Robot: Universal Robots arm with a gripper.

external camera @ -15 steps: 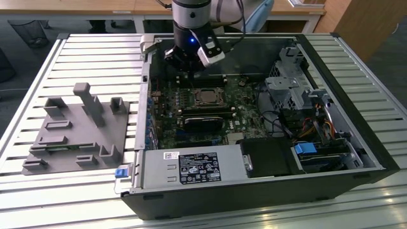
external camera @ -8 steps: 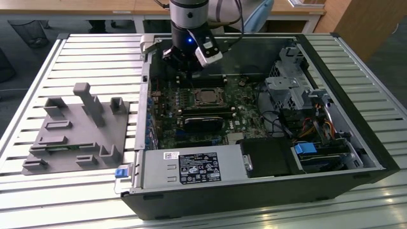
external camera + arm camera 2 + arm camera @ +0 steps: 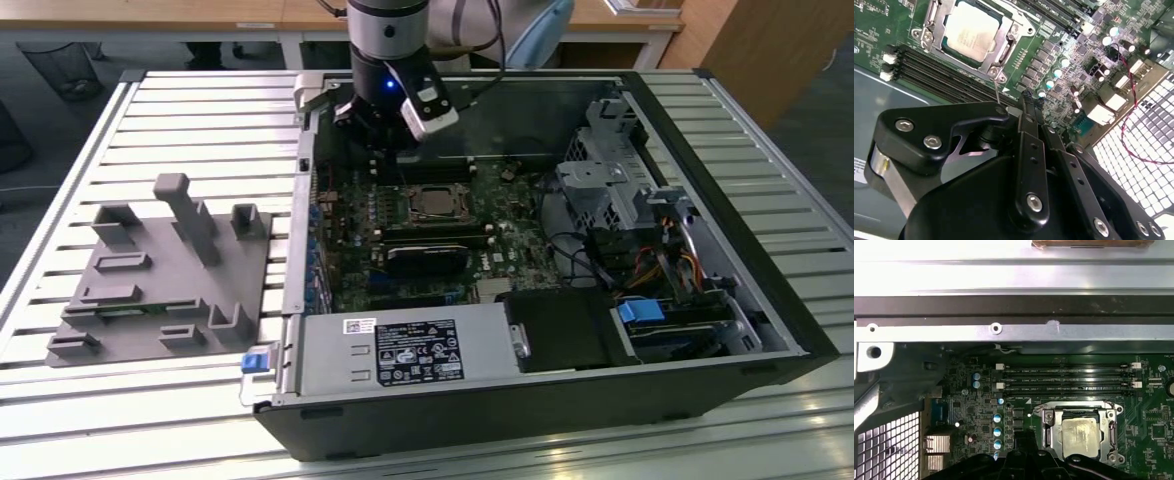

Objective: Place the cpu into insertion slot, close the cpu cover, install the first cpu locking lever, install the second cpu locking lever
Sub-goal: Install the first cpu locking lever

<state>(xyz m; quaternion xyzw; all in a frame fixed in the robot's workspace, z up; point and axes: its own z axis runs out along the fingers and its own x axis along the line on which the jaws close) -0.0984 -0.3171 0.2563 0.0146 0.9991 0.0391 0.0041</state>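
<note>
Slatted metal bench [image 3: 200, 110], open computer case: socket work well advanced.
cpu [image 3: 971, 32] seated in insertion slot [image 3: 1050, 416] beneath closed cpu cover [image 3: 1004, 42]; gripper [image 3: 1026, 102] hovers nearby, fingers pressed together, empty (levers' latching unclear).

Matt metal cpu [image 3: 972, 31], shiny cpu cover [image 3: 1004, 44]

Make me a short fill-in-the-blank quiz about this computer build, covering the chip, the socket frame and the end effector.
1. The cpu already lies in the ____ on the green motherboard.
2. The cpu cover is a silver metal frame, folded ____ around the chip.
3. In the second wrist view, the black end effector holds ____.
4. In the exterior view, a grey fixture sits on the slatted table at the case's ____.

Missing words: insertion slot; down; nothing; left
</note>
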